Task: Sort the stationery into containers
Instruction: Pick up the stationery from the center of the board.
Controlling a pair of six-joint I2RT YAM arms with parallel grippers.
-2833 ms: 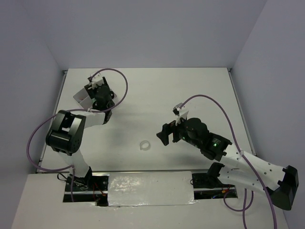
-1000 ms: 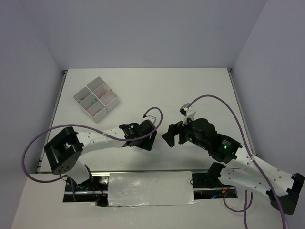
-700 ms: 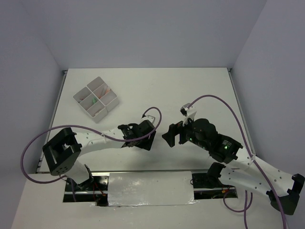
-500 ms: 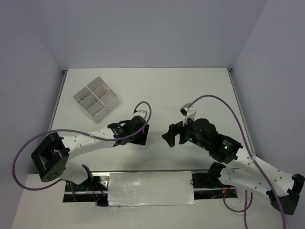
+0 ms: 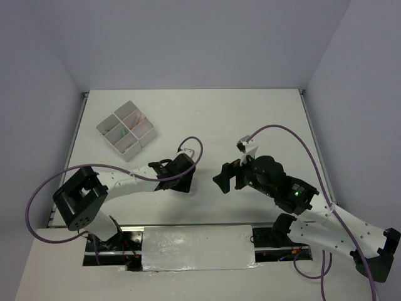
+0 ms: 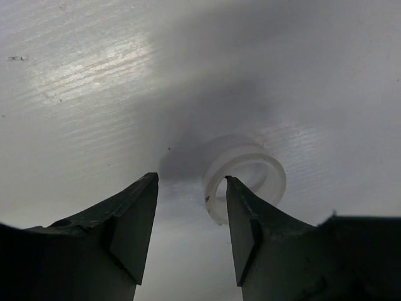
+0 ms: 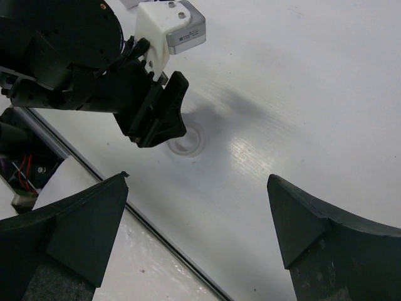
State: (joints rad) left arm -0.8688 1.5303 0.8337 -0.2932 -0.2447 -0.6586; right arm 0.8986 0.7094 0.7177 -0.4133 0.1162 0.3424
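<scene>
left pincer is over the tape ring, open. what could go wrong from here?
1. Tape ring sits off-centre: in the left wrist view it lies mostly beyond one finger of the open left pincer, not in the gap. Closing may pinch one wall or knock it away.
2. Open right pincer hangs close opposite; the arms could bump.
3. Containers are far off; a weak grip might drop the ring.

Bright even overhead light, glare streaks on table (image 6: 94, 69), soft shadows, near foreground blurred
</scene>
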